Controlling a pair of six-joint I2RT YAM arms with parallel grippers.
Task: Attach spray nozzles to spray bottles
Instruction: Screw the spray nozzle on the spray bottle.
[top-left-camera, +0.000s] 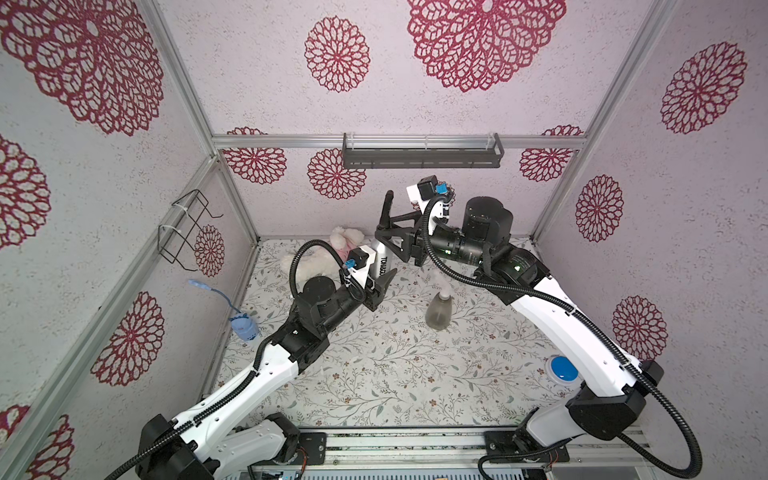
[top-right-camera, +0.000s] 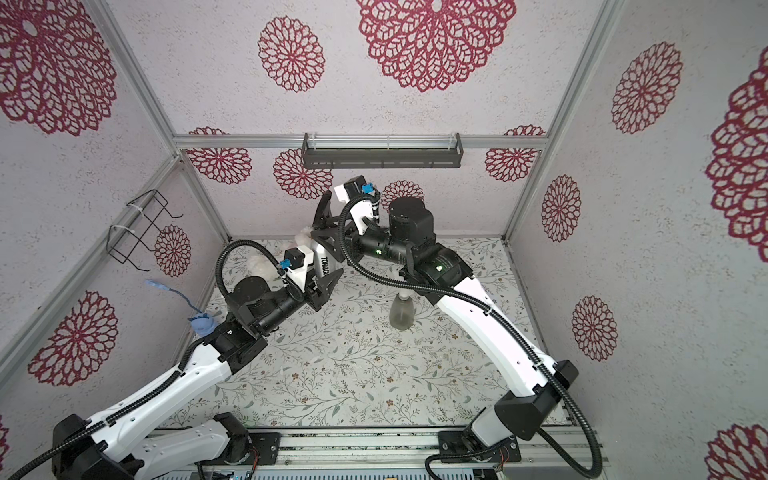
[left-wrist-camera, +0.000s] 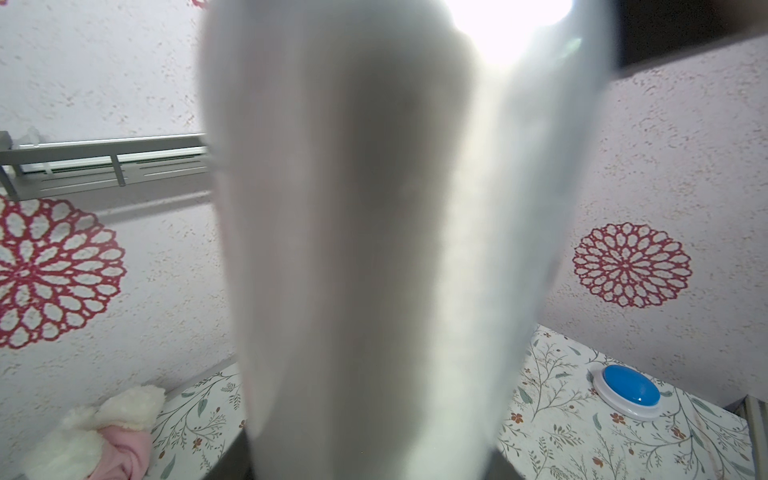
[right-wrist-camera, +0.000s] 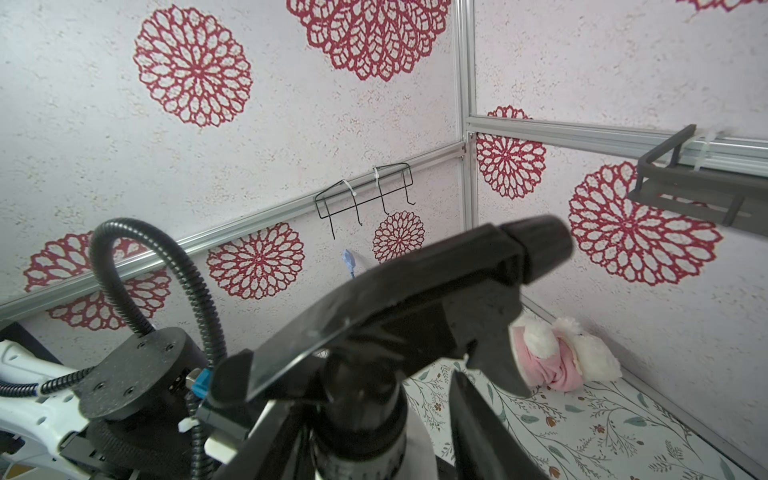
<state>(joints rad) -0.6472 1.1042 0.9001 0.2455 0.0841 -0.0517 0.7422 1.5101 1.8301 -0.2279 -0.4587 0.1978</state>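
Floral-papered desk (top-left-camera: 374, 374) carries the grey-brown bottle (top-left-camera: 439, 313) with clear nozzle (top-left-camera: 443, 286) upright near centre, while the left end effector (top-left-camera: 384, 280) clamps the silver bottle (top-left-camera: 382, 262) aloft — its black nozzle (right-wrist-camera: 436, 291) sits between the right end effector (top-left-camera: 384, 220) fingers, jaws parted — grip unclear.

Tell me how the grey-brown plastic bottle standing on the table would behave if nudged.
The grey-brown bottle looks see-through and empty, so probably light. It stands upright with a clear nozzle on top, so a high push may tip it; once down, its round body could roll.
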